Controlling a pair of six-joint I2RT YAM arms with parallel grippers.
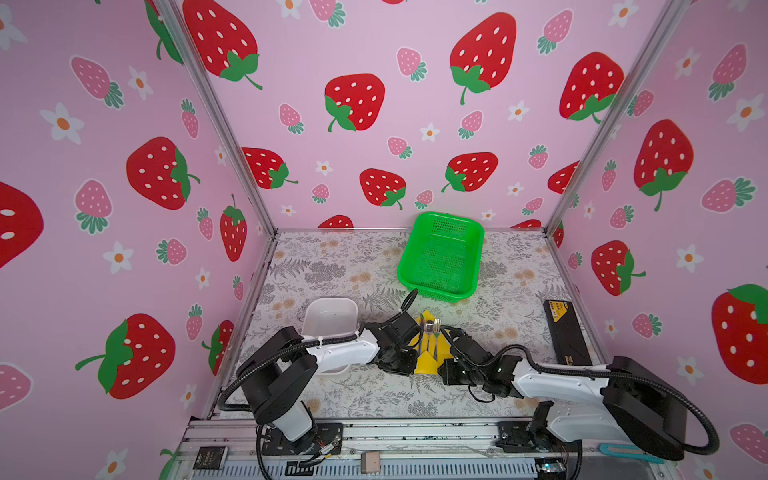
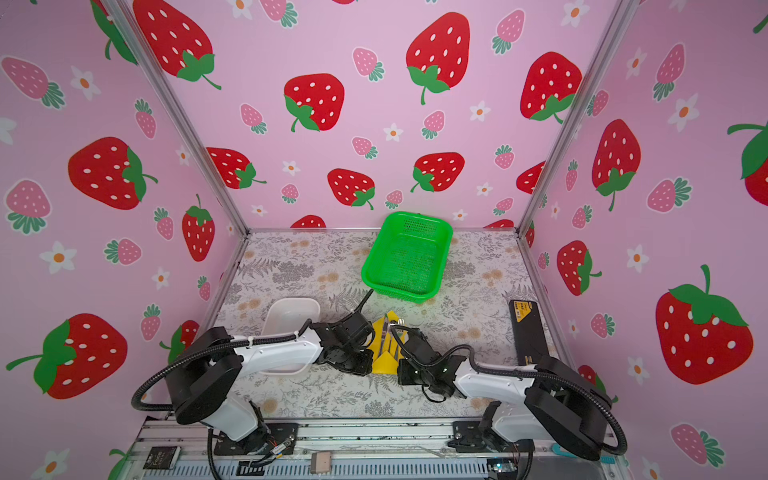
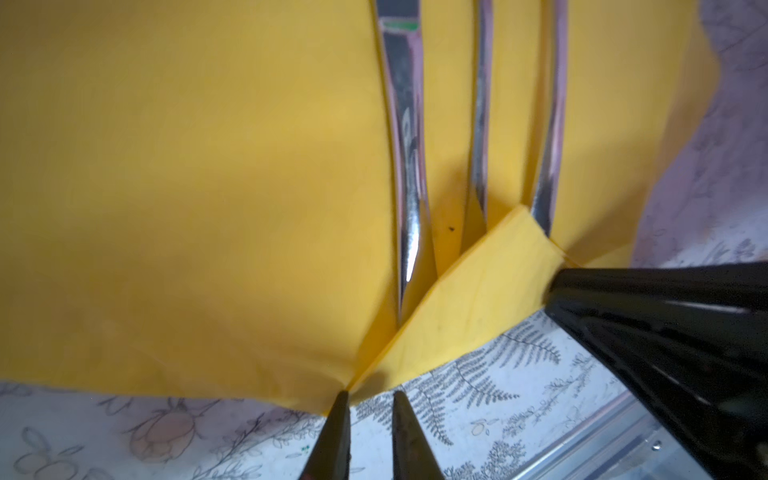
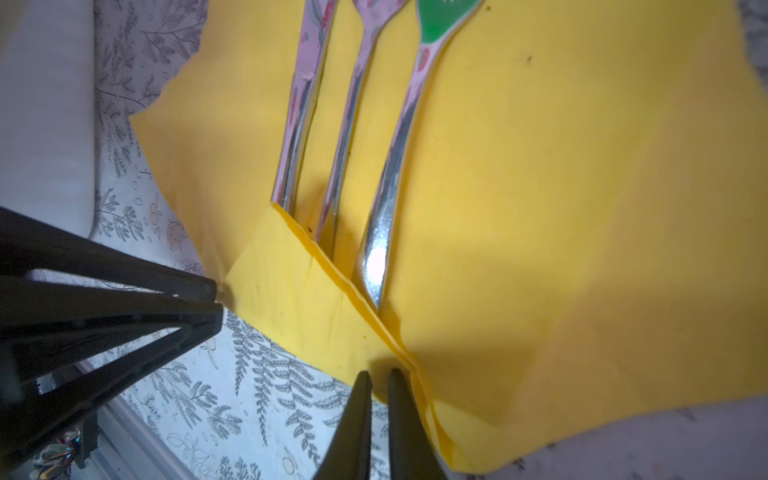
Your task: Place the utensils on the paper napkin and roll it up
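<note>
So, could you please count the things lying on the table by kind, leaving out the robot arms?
utensils: 3
napkin: 1
basket: 1
tray: 1
box: 1
Total: 7

Colour check from my remote seat: the napkin (image 1: 428, 362) is flat bright yellow, no print. The utensils (image 3: 409, 166) look mirror-silver in my wrist feeds, with pink smears and one green patch in the shine. The basket (image 1: 440, 257) is neon green mesh all over. The tray (image 1: 330, 318) is plain white. The table cover (image 1: 332, 266) is pale with grey ferns and leaves plus little peach flowers. The walls (image 1: 374, 50) are pink with big red strawberries, green leaves, smaller pink berries and white flowers with orange centres. The box (image 1: 567, 336) is black with a yellow label. The left arm (image 1: 340, 353) and right arm (image 1: 557, 380) are white shells with black joints and black cables.
</note>
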